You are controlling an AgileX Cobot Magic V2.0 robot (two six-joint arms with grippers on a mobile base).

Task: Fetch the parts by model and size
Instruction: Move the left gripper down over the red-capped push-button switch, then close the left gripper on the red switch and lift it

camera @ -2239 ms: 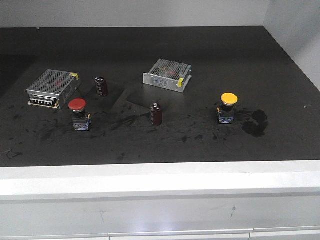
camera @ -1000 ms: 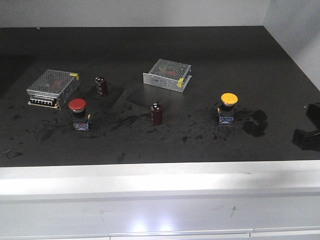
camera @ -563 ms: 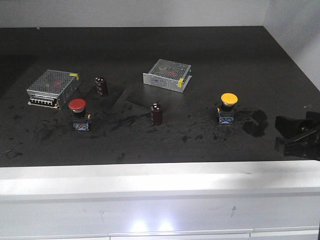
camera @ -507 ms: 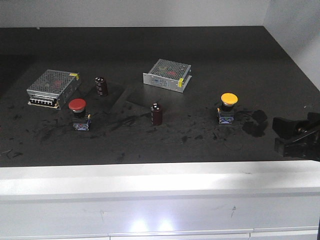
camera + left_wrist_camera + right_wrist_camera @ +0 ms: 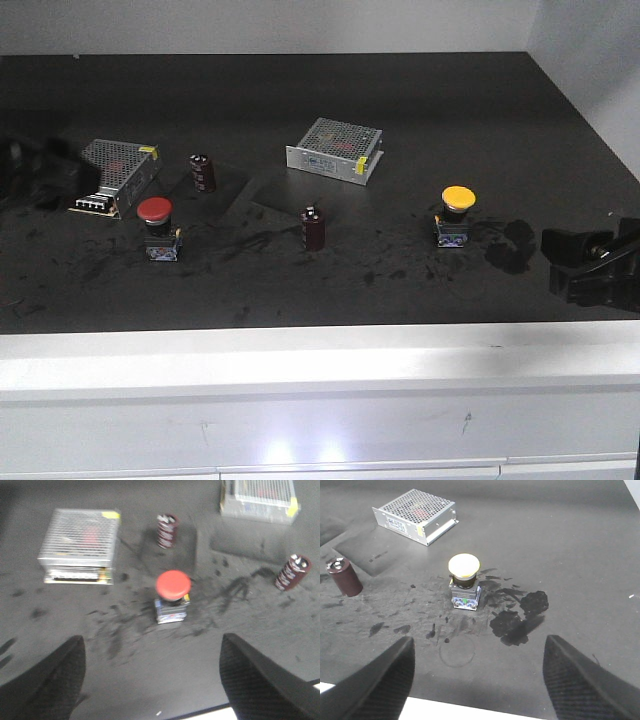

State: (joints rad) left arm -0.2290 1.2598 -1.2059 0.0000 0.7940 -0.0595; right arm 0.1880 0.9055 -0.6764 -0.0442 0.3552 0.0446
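Left pincer [image 5: 151, 647] first: its two dark fingers [image 5: 50, 680] stand wide apart with nothing between them. It hovers over the front-left stretch of the black bench [image 5: 150, 685]. Dead ahead in the gap sits the red-capped mushroom-head push-button switch [image 5: 172, 596], upright on its small blue-marked block. That reads to me as an approach from the front edge, jaws spread to take the maroon capacitor behind the switch by its sides.

Over on the other side, the right pincer [image 5: 480, 645] mirrors it: spread wide, empty, high by the right end of the front edge. The yellow-capped mushroom-head push-button switch [image 5: 464, 582] stands upright just ahead of it, a touch left of centre. Neither switch is touched yet.

Now the neighbours. Behind and to the left of the red switch lies a silver perforated-metal box [image 5: 80, 542], near but apart. Straight behind the switch stands a dark maroon cylindrical capacitor [image 5: 167, 530]. A second maroon capacitor [image 5: 292, 572] stands toward the middle of the bench, between the two switches. A second silver mesh box [image 5: 415, 515] lies farther back.

None of them sits between a pincer and the switch ahead of it, so both lanes look open. The one to watch, I'd say, is the box beside the red switch, on the left finger's side. Black smudges [image 5: 517, 617] mark the bench around both switches.
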